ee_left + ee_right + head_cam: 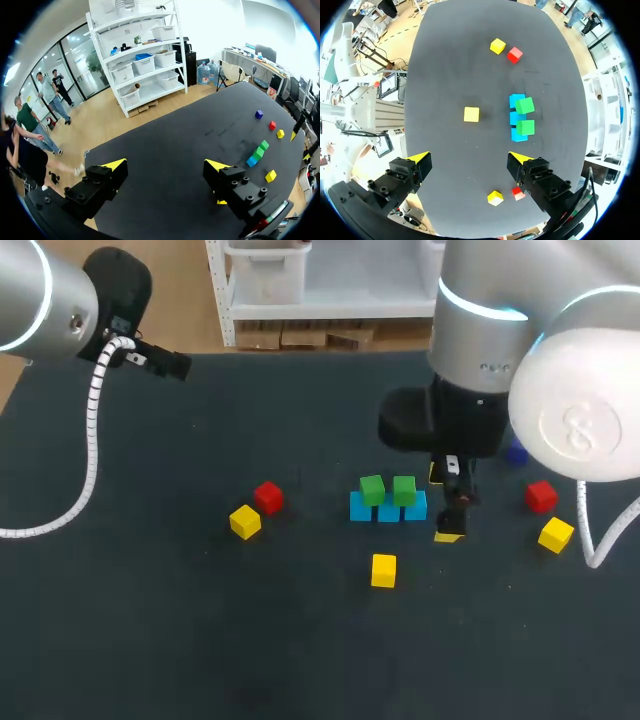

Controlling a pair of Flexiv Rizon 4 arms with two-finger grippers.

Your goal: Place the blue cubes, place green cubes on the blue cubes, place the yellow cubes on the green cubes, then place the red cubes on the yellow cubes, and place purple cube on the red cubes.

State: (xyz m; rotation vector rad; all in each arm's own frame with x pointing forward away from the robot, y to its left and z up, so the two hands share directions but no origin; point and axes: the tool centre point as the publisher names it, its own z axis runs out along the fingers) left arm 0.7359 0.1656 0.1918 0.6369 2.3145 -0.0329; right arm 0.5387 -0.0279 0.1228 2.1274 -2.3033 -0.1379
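Three blue cubes lie in a row mid-table, with two green cubes on top. Loose yellow cubes sit at the left, the front and the right. One red cube is at the left, another red cube at the right. A purple cube peeks out behind my right arm. My right gripper stands open and empty just right of the stack. My left gripper is open and empty, far from the stack.
The dark table has wide bare room at the front and left. In the right wrist view a yellow cube and a red cube lie close to one of the fingers, the red one partly hidden.
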